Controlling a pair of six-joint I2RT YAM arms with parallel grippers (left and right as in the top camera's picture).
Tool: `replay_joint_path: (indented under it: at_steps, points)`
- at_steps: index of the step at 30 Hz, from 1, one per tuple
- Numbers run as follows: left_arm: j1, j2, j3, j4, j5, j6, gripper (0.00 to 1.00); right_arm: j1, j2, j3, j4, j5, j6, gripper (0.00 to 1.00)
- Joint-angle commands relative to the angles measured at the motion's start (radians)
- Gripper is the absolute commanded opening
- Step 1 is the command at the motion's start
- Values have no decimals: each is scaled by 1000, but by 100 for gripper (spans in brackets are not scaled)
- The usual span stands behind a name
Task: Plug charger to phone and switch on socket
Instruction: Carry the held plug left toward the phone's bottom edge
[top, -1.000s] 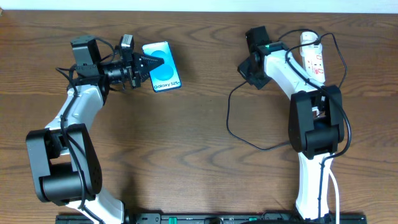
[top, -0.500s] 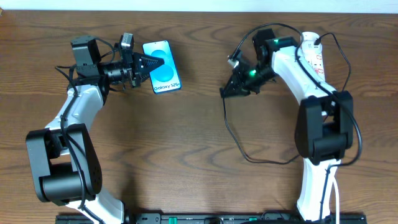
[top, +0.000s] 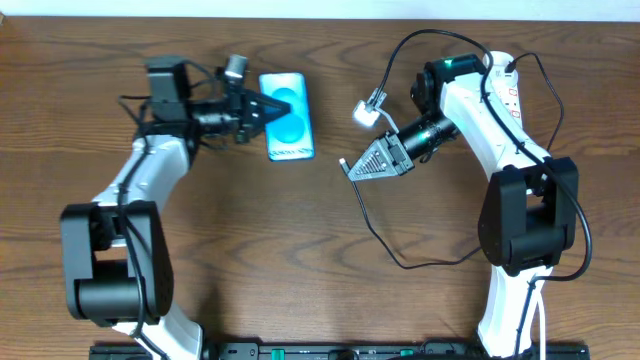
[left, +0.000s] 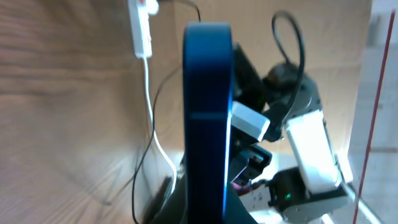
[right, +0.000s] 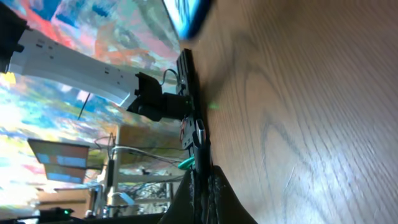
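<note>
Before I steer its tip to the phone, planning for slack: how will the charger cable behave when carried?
Probably floppy: the charger lies in a loose loop behind the right gripper. It looks thin and light, so it may drag or snag where it passes under the right arm near the socket.

The left jaws, clamped on the phone (top: 290, 120), have carried it across the counter (top: 260, 260) toward 3 o'clock, and it has turned straighter, its long side nearer 12-to-6. The right jaws have swung off from beside the socket (top: 508, 92) toward 8 o'clock, tips now facing the phone. The charger (top: 415, 266) loop has been dragged lower, toward 6 o'clock.
</note>
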Motion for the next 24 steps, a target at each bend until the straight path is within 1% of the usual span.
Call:
replay_joint_path:
  at_steps: [1,6,10,12,16,19,21,24]
  points:
    - [-5,-30,10,5,19,35,7,23,-20,-36,-1,-50,-73,1]
    - [-5,-30,10,9,-20,39,7,59,-20,-86,0,-133,-67,1]
    - [-5,-30,10,8,-98,-53,7,80,-20,-109,13,-248,-68,1]
    - [-7,-30,10,9,-164,-93,7,80,-20,-116,35,-297,-67,1]
    - [-7,-30,10,10,-235,-138,7,79,-20,-119,64,-330,-67,1]
    - [-7,-30,10,17,-270,-146,7,79,-19,-119,90,-341,-63,1]
    - [-7,-30,10,46,-272,-147,7,79,-16,-119,112,-345,-28,1]
    - [-7,-30,10,135,-280,-204,7,80,-7,-119,177,-375,80,1]
